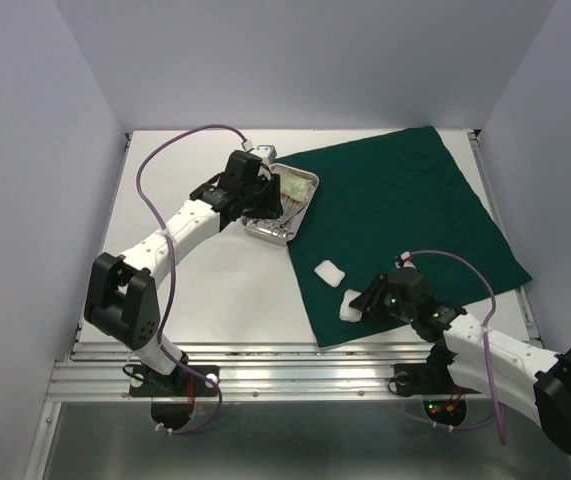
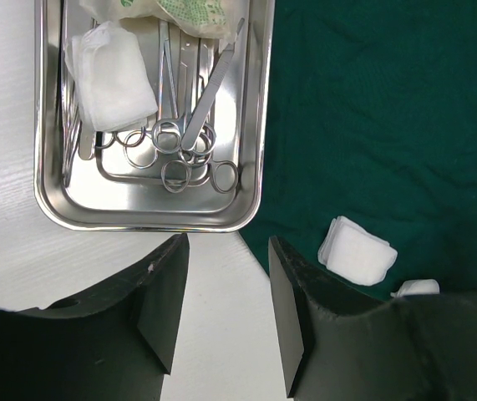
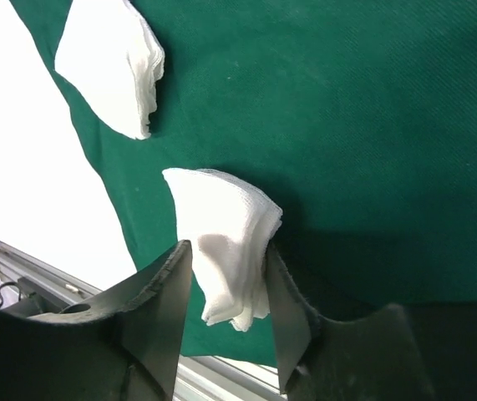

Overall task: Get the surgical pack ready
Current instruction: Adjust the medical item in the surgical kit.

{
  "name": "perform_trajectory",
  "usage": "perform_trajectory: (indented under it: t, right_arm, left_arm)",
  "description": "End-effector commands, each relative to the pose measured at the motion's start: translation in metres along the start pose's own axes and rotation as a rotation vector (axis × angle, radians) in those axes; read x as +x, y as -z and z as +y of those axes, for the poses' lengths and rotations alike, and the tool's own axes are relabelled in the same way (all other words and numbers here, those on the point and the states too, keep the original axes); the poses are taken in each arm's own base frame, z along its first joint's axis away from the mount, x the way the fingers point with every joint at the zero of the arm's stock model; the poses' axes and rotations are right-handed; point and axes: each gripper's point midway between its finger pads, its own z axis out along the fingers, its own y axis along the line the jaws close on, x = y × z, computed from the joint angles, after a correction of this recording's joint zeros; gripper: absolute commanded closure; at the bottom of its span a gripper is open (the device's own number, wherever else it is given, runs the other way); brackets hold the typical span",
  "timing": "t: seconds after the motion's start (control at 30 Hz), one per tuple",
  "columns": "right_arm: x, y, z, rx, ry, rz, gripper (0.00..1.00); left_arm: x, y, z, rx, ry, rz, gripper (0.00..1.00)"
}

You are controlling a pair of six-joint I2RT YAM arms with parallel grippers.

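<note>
Green cloth [image 1: 405,220] is lying flat on the table's [image 1: 215,290] right half, turned cornerwise. The steel tray [image 1: 277,236] is sitting at its left edge, long axis slanting near-left to far-right, carrying forceps [image 2: 171,125], a folded pad [image 2: 113,79] and a packet [image 2: 171,12]. The left gripper [image 2: 228,242] is hovering, spread, over the tray's near end. The right gripper [image 3: 227,251], low over the cloth's near corner, is pinching a gauze pad [image 3: 221,209]; a loose pad [image 3: 109,63] is lying nearby.
</note>
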Motion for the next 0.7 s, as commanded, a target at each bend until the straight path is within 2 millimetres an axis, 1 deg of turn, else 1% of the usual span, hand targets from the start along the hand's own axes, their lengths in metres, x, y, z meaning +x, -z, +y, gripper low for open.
perform_trajectory:
  t: [0.0, 0.03, 0.07, 0.17, 0.2, 0.23, 0.27, 0.33, 0.37, 0.4, 0.43, 0.53, 0.57, 0.63, 0.67]
  right_arm:
    - [0.001, 0.000, -0.017, 0.046, -0.024, -0.027, 0.59]
    - [0.001, 0.001, -0.017, 0.048, -0.024, -0.026, 0.62]
    - [0.000, 0.001, -0.015, 0.048, -0.021, -0.025, 0.69]
    - [-0.002, 0.001, -0.014, 0.061, -0.005, -0.021, 0.78]
    - [-0.009, 0.001, -0.012, 0.067, 0.005, -0.046, 0.82]
    - [-0.010, 0.002, -0.013, 0.078, 0.020, -0.048, 0.84]
    - [-0.016, 0.003, -0.005, 0.069, 0.030, -0.062, 0.87]
    - [-0.021, 0.005, -0.002, 0.081, 0.053, -0.067, 0.92]
    - [-0.024, 0.006, -0.001, 0.089, 0.082, -0.074, 0.98]
    - [-0.027, 0.008, 0.001, 0.093, 0.098, -0.077, 0.99]
    - [-0.033, 0.010, 0.010, 0.087, 0.116, -0.082, 0.99]
    - [-0.039, 0.013, 0.015, 0.094, 0.191, -0.067, 0.99]
    - [-0.048, 0.015, 0.020, 0.095, 0.216, -0.075, 0.99]
    - [-0.051, 0.017, 0.024, 0.090, 0.245, -0.054, 0.99]
    - [-0.058, 0.019, 0.033, 0.065, 0.270, -0.051, 0.99]
  left_arm:
    - [-0.005, -0.001, -0.003, 0.010, -0.013, -0.015, 0.45]
    - [-0.004, -0.001, -0.003, 0.009, -0.013, -0.014, 0.45]
    - [-0.004, -0.002, -0.003, 0.009, -0.013, -0.012, 0.45]
    - [-0.004, -0.002, -0.003, 0.010, -0.013, -0.012, 0.45]
    - [-0.004, -0.002, -0.003, 0.010, -0.013, -0.012, 0.45]
    - [-0.003, -0.002, -0.002, 0.009, -0.014, -0.009, 0.45]
    - [-0.003, -0.001, -0.002, 0.009, -0.014, -0.009, 0.45]
    - [-0.002, -0.001, -0.002, 0.007, -0.016, -0.008, 0.45]
    - [-0.003, -0.001, -0.002, 0.005, -0.017, -0.007, 0.45]
    - [-0.002, -0.001, -0.001, 0.003, -0.017, -0.006, 0.45]
    - [-0.003, -0.001, -0.001, 0.001, -0.017, -0.009, 0.45]
    - [-0.005, 0.000, -0.001, -0.001, -0.018, -0.008, 0.45]
    - [-0.005, 0.000, -0.001, -0.004, -0.021, -0.005, 0.45]
    - [-0.008, 0.001, -0.002, -0.003, -0.023, -0.010, 0.45]
    - [-0.008, 0.003, -0.002, -0.004, -0.025, -0.012, 0.45]
